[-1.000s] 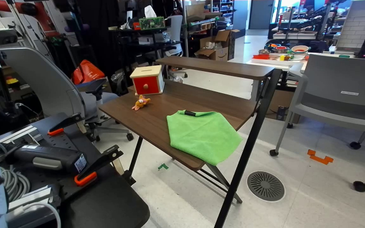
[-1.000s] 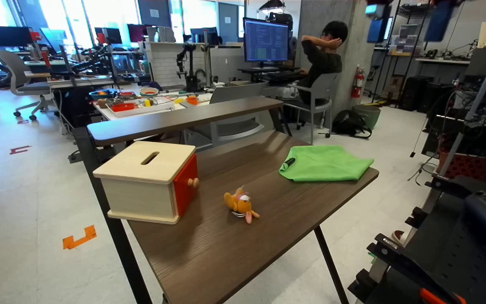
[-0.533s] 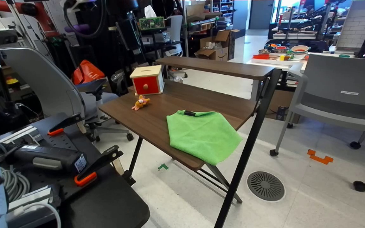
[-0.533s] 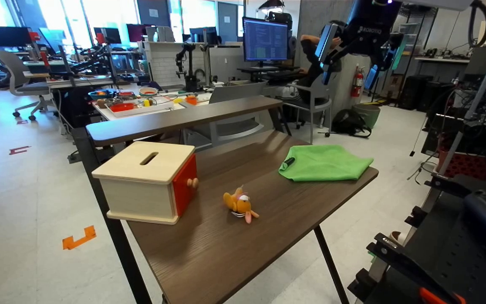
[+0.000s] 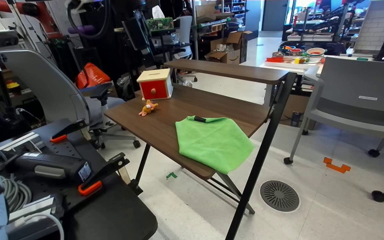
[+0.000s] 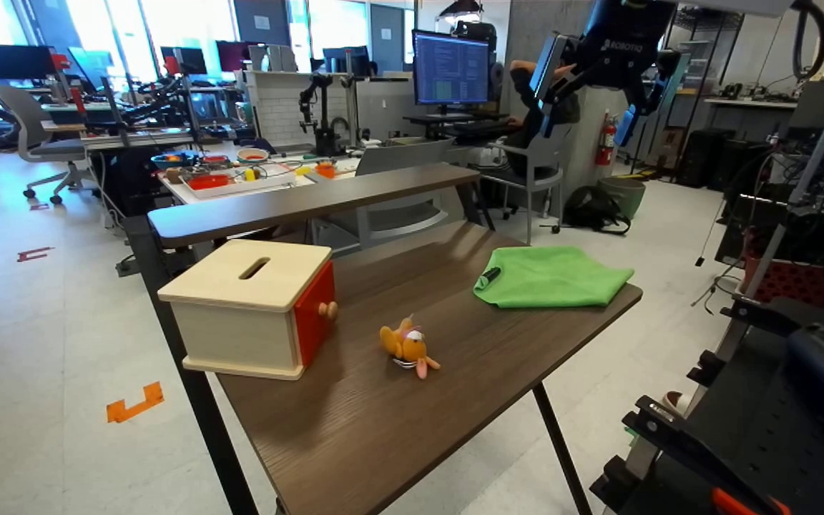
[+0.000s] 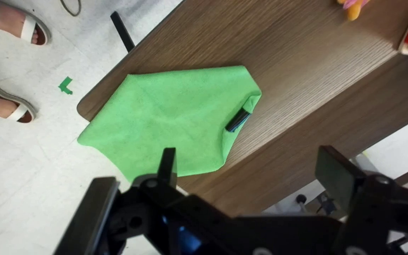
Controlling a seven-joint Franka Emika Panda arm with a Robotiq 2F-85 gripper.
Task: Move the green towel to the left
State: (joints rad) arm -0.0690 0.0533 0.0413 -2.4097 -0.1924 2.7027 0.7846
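Wood-grained desk [image 6: 412,415], creased green towel [image 6: 558,279]
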